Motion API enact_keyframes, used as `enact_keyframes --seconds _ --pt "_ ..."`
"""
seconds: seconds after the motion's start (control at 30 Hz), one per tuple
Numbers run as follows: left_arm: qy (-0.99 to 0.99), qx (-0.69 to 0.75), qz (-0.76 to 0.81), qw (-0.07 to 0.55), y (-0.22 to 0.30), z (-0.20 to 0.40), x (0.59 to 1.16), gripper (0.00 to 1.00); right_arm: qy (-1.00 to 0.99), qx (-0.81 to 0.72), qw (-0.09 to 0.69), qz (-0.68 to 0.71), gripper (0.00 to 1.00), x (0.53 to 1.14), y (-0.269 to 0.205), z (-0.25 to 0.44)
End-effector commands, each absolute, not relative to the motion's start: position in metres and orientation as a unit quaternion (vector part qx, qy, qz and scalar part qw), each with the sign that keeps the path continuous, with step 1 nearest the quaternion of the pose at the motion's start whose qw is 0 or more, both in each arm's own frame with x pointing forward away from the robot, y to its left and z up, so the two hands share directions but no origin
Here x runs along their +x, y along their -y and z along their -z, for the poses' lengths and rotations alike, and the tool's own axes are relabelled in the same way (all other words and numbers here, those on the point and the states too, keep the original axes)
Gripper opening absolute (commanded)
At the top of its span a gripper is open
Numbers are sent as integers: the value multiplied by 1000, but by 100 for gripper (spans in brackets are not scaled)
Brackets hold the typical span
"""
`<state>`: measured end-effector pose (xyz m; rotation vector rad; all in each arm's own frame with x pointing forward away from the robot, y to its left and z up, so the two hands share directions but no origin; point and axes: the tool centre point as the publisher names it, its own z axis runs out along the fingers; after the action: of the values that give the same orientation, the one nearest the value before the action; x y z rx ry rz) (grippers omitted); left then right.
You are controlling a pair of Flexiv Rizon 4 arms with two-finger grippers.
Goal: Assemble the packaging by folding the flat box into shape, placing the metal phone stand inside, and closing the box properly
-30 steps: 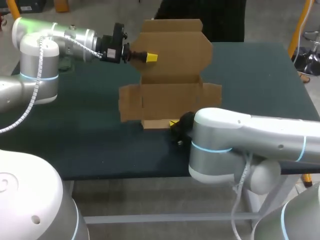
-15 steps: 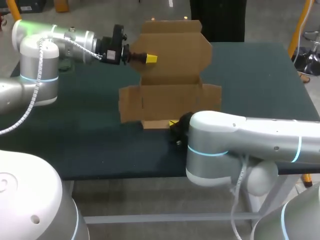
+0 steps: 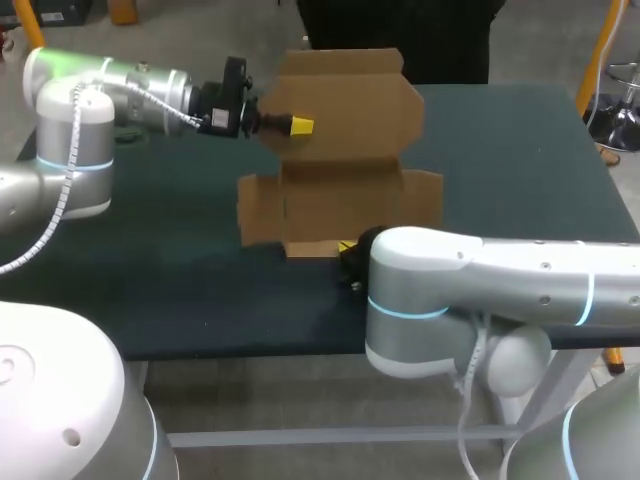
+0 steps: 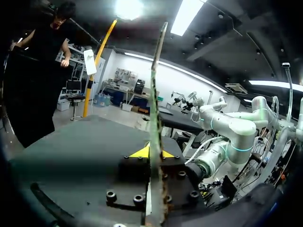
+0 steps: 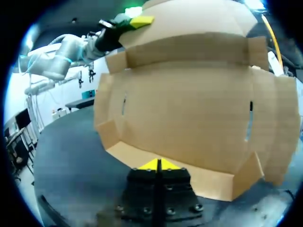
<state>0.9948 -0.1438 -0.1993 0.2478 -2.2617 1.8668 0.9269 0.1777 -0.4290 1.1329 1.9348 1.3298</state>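
Observation:
A brown cardboard box blank (image 3: 340,205) stands half unfolded on the dark table, its side flaps spread out. The tall lid panel (image 3: 345,95) rises at the back. My left gripper (image 3: 298,125) is shut on that panel's left edge; in the left wrist view the cardboard (image 4: 156,94) runs edge-on between the yellow tips (image 4: 152,152). My right gripper (image 3: 347,247) is shut at the box's near bottom flap (image 5: 208,182), its tips (image 5: 158,164) holding the flap's edge between them. The right wrist view also shows the left gripper (image 5: 141,21) up on the lid.
The dark green table (image 3: 500,150) has free room to the right of and behind the box. My right arm's thick link (image 3: 480,280) lies across the near right part of the table, just in front of the box.
The left gripper has moved slightly down with the lid panel, which now sits a little lower. The right arm's elbow has shifted left; its gripper stays at the near flap.

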Motion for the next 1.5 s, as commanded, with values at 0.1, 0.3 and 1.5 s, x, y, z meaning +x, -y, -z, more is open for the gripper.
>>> enact_keyframes --seconds 0.1,0.3,1.5 --pt "765 88 -631 100 142 200 983 0 -708 430 283 -484 0 925 -182 438" --pt "765 87 -630 103 141 197 971 0 -708 430 283 -484 0 925 -182 438" --pt "765 81 -630 107 147 218 918 0 -708 430 283 -484 0 925 -182 438"
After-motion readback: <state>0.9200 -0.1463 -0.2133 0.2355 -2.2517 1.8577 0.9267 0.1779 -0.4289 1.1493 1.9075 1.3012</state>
